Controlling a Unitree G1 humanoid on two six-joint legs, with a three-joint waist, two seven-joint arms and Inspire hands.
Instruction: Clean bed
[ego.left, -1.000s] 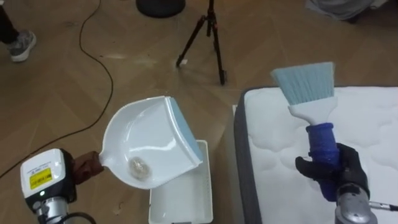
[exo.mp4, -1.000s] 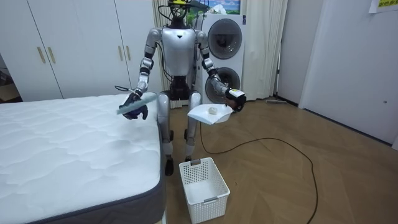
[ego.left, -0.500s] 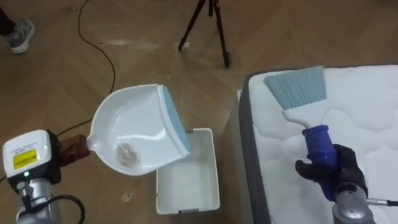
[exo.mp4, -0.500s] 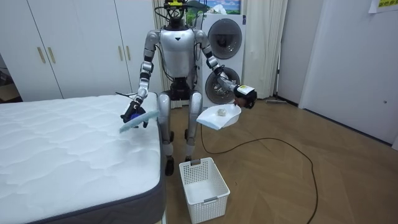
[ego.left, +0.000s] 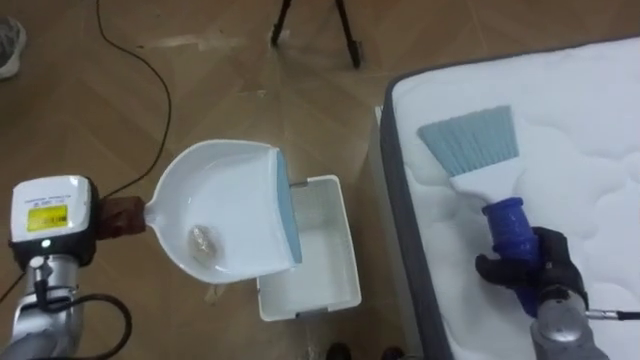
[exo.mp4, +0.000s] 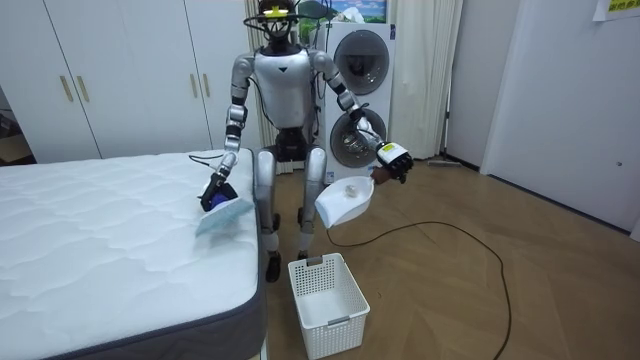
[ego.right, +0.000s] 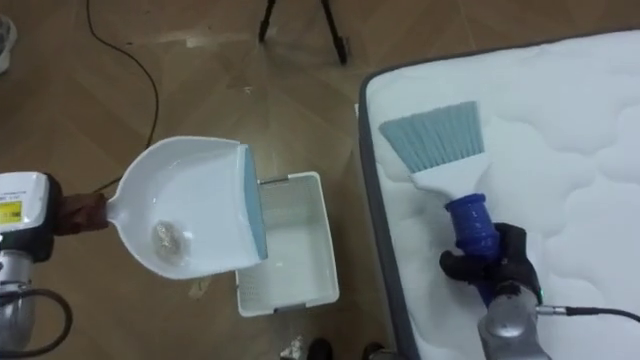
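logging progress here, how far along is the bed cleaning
Done: a small clump of debris sits in the dustpan. In hand: the left hand holds the dustpan above the white basket, the right hand grips the brush over the mattress. Left: tipping the clump into the basket, probably.

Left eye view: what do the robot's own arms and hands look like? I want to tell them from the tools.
The left hand is black. It sits under a white back cover that has a yellow label and a black edge. The forearm is silver-grey, with a black cable looped beside it. The right hand is black on a silver-grey cylindrical wrist, with a thin dark cable running off.
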